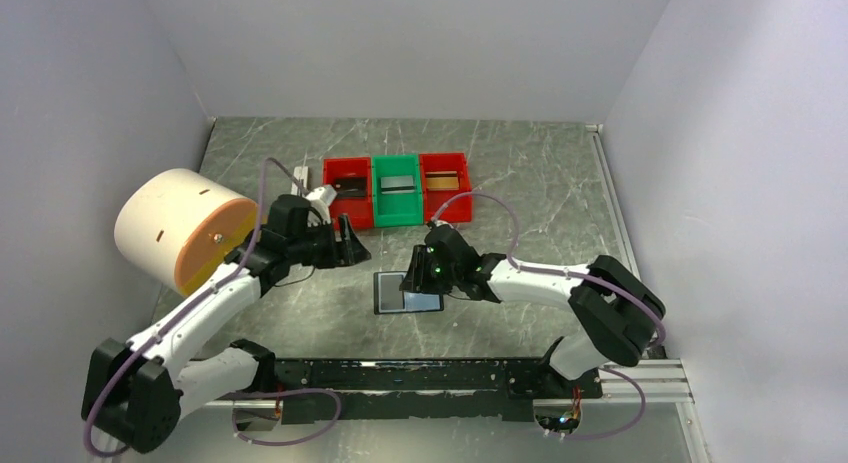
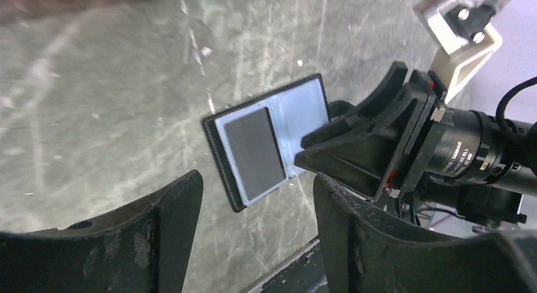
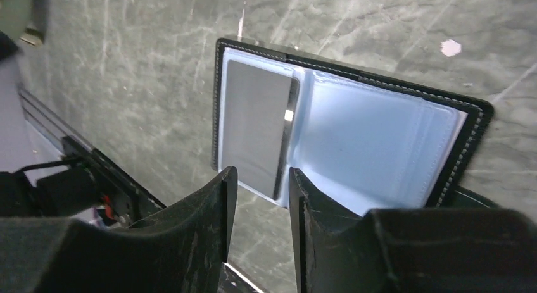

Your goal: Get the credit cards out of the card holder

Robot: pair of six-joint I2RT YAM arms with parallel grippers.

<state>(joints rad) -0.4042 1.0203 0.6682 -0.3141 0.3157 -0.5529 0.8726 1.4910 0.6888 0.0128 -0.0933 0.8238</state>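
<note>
Black leather-look bifold card holder lies open flat on grey marbled table, dark grey plastic card in one pocket. Right gripper hovers at card's near edge, jaws narrowly apart, empty, probably lining up pinch. Left gripper aside of holder, fingers spread, empty, leaving room.

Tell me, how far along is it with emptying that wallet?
Nearly done: cards lie in the left red bin, the green bin and the right red bin. In hand: the right gripper hovers open over the open card holder; the left gripper is open and empty. Left: one dark card sits in a pocket.
</note>
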